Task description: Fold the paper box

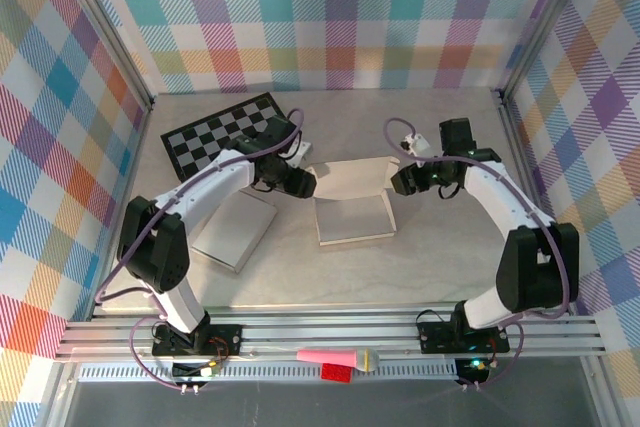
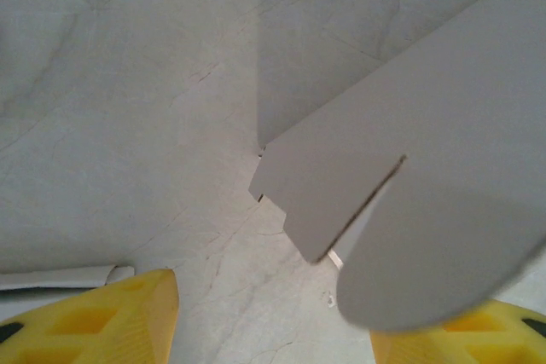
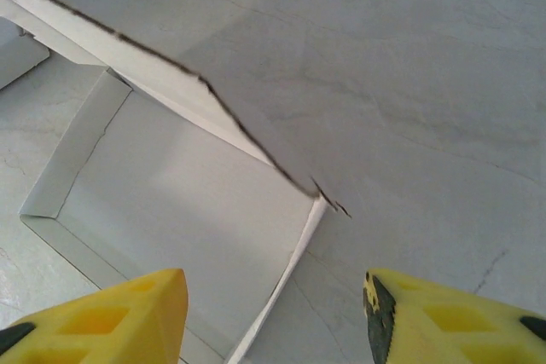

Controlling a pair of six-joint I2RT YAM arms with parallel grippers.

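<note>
Pale tabletop (image 1: 300,282) holds the paper box (image 1: 352,209) between left jaws and right jaws, both spread apart, clamping nothing.

The paper box (image 1: 352,202) is plain white, on a pale grey marbled table (image 1: 430,267). A board (image 1: 225,134) carries black and white checks. The walls (image 1: 340,7) wear pastel plaid of many colours. The arms (image 1: 215,187) are white with black joints, their fingers (image 2: 111,321) yellow; a small thing (image 1: 335,359) is pink and red

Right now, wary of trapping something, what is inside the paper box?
The paper box shows a bare white floor, nothing lying on it. Its raised flap hides the strip of floor beneath it, so that part is unchecked.
</note>
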